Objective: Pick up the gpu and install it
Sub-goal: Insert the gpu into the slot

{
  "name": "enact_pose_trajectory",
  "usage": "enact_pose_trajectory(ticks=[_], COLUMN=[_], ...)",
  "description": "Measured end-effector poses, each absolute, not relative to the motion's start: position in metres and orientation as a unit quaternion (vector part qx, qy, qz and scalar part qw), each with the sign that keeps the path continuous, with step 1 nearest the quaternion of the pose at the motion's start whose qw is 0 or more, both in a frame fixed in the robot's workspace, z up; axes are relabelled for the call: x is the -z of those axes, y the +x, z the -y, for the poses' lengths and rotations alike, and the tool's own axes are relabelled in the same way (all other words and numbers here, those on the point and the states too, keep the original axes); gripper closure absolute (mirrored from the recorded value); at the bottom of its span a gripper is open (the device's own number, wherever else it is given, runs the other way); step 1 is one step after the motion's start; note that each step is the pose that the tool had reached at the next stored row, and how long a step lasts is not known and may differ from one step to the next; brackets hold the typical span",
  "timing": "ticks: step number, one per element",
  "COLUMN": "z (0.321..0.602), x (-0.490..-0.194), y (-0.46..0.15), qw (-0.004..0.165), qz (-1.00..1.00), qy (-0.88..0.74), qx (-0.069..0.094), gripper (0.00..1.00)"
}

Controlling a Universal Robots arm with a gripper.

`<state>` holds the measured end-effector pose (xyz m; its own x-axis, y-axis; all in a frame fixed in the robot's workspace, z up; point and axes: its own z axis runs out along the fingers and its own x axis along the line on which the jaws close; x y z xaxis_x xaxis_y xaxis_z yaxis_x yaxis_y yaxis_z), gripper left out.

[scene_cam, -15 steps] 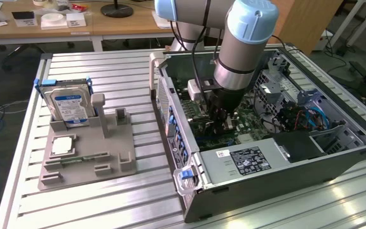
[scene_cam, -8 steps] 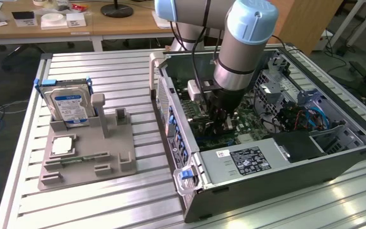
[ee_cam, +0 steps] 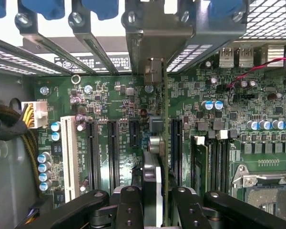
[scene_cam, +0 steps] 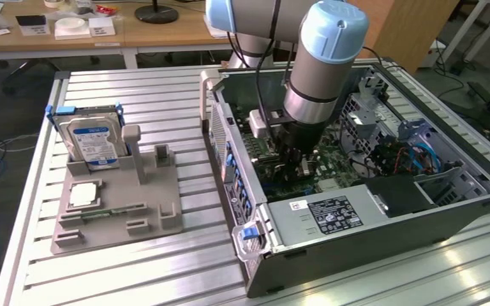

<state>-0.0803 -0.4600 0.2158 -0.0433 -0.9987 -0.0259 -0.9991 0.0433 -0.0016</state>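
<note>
GPU (ee_cam: pixel 165 143) sits edge-on between my gripper (ee_cam: pixel 155 200) fingers, clamped, standing upright over the motherboard (ee_cam: pixel 119 109). Its grey end bracket (ee_cam: pixel 155 33) lies up among the rear slot covers (ee_cam: pixel 86 38) of the case. On one side of the card edge run the dark expansion slots (ee_cam: pixel 112 152) and a white slot (ee_cam: pixel 69 152); on the other, another dark slot (ee_cam: pixel 176 148) just beside it, then the memory sticks (ee_cam: pixel 200 162). Little room on either flank.

In the exterior view my arm (scene_cam: pixel 321 70) reaches straight down into the open computer case (scene_cam: pixel 381 191), between the rear wall and the power supply (scene_cam: pixel 330 213). To the exterior view's left, well apart, the grey fixture (scene_cam: pixel 117 204) holds the hard drive (scene_cam: pixel 92 143) upright.
</note>
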Motion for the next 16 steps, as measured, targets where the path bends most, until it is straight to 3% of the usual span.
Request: enact_pose_trajectory(ticks=[16], z=[0.4597], x=[-0.2151], y=[-0.0805], qw=[0.011], qz=[-0.722], qy=[-0.691], qx=[-0.009], gripper=[0.71])
